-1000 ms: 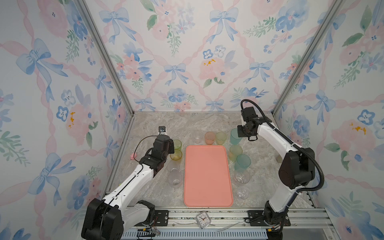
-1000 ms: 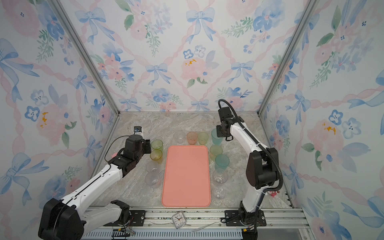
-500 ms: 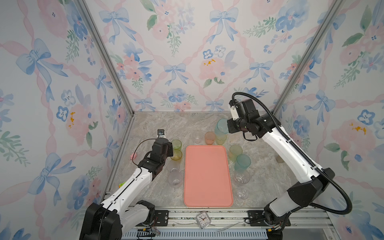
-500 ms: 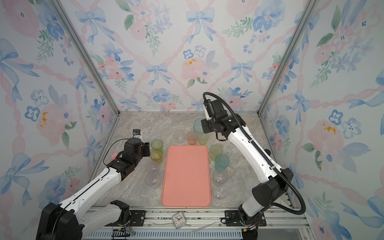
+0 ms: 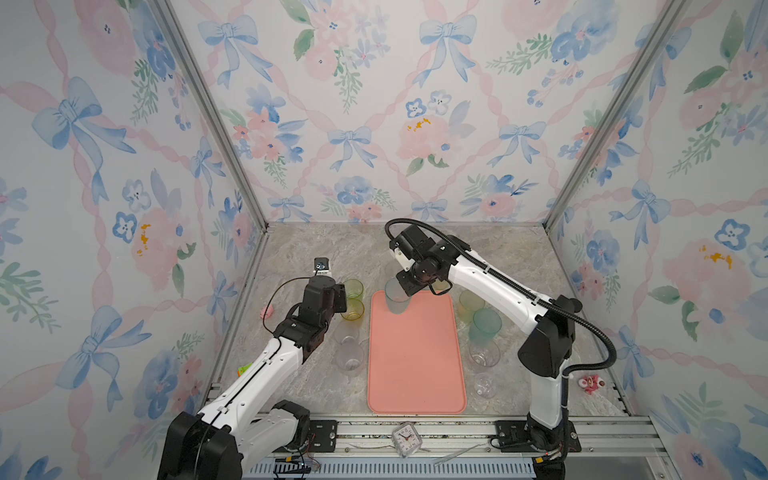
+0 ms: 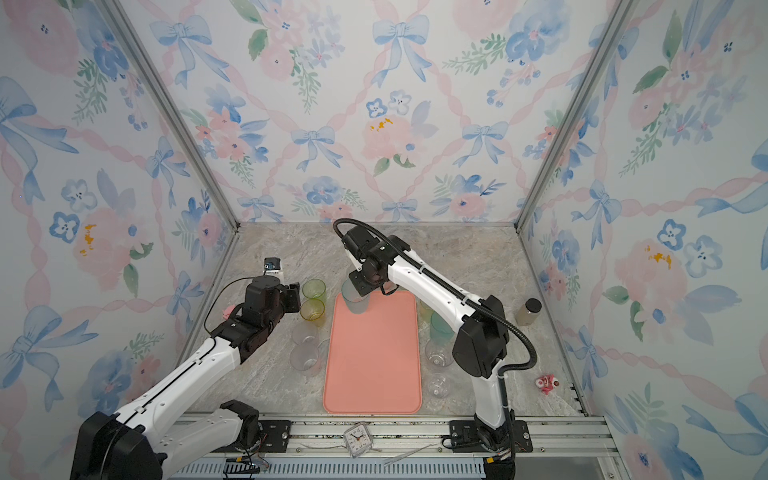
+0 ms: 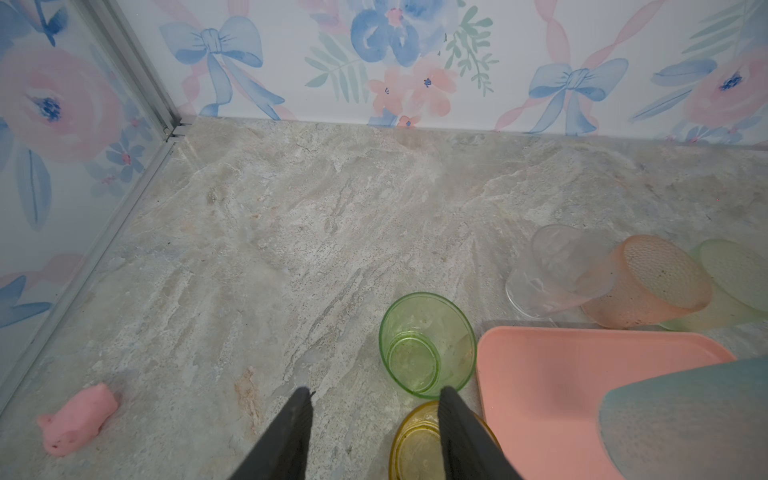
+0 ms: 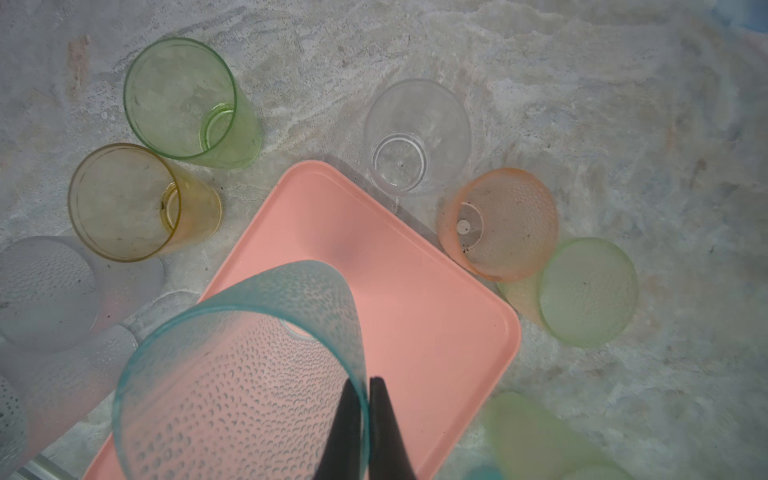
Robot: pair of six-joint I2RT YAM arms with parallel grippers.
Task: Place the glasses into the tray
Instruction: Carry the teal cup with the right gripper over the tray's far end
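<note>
Marble-look tabletop (image 5: 332, 257): right gripper (image 8: 361, 380) pinches the frosted teal plastic tumbler (image 8: 232, 374) by its rim over the flat salmon-pink tray (image 8: 415, 311); it probably needs lowering upright, then releasing; left gripper (image 7: 376, 390) half-spread, empty

**A:** Right tool (image 5: 406, 286) has the teal glass (image 5: 396, 300) gripped at its rim, over the far left corner of the tray (image 5: 415, 365).

**B:** Yep, and the left tool (image 5: 337, 298) sits just beside the green glass (image 5: 353, 287) and yellow glass (image 5: 352, 310) on the worktop (image 5: 332, 249).
</note>
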